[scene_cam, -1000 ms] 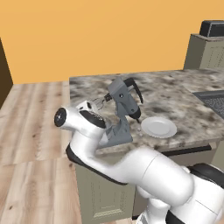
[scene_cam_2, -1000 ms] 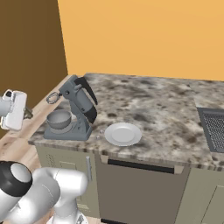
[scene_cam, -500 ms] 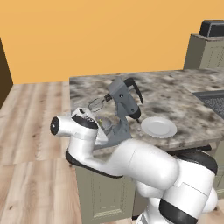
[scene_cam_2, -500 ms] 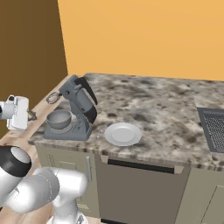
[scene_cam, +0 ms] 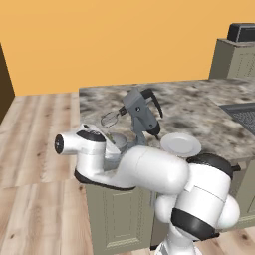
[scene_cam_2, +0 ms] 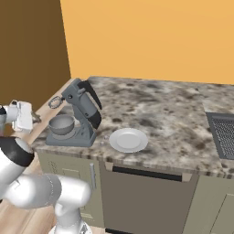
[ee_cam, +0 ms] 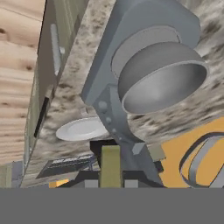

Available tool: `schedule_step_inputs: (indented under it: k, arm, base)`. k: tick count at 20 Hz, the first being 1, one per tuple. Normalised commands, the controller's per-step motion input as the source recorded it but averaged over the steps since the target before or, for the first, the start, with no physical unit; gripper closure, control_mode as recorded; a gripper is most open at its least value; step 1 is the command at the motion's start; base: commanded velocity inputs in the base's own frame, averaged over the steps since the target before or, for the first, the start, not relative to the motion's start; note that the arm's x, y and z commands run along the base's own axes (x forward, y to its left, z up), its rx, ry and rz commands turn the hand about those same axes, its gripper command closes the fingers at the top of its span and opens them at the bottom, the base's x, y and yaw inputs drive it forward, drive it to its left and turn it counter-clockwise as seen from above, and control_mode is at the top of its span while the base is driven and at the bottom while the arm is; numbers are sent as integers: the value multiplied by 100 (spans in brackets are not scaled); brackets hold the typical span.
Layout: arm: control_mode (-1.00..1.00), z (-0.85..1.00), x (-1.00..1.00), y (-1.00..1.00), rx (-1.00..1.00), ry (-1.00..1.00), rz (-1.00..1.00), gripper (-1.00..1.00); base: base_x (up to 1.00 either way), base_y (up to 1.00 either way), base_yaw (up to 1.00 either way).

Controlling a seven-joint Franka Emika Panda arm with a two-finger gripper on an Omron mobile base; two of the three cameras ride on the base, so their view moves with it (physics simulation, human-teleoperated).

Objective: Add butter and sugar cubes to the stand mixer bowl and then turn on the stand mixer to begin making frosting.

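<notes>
1 end effector (ee_cam: 111, 175) pinched on a yellowish block, stand mixer bowl (ee_cam: 162, 78) just ahead.

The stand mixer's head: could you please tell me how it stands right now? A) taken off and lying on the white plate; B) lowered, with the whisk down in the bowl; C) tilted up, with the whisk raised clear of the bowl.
C: in the right base view the stand mixer has its head tipped back, and the wire whisk hangs in the air above the stand mixer bowl.
</notes>
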Motion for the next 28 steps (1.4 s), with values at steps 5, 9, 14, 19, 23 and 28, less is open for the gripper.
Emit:
schedule_step_inputs:
  k: [5,9,14,19,23,28]
  arm:
    - [-100,-13,34,0,-10,17,2,100]
    - [-100,-17,26,0,-10,18,0,100]
    - [-100,-23,15,0,-12,13,0,100]
    - [-100,-29,12,0,-13,3,0,100]
    - [-100,-17,18,0,-4,1,0,100]
    - [-100,-14,17,0,0,0,0,100]
  base:
    - [0,0,0]
    - [0,0,0]
    - [0,0,0]
    - [0,0,0]
    - [0,0,0]
    - [0,0,0]
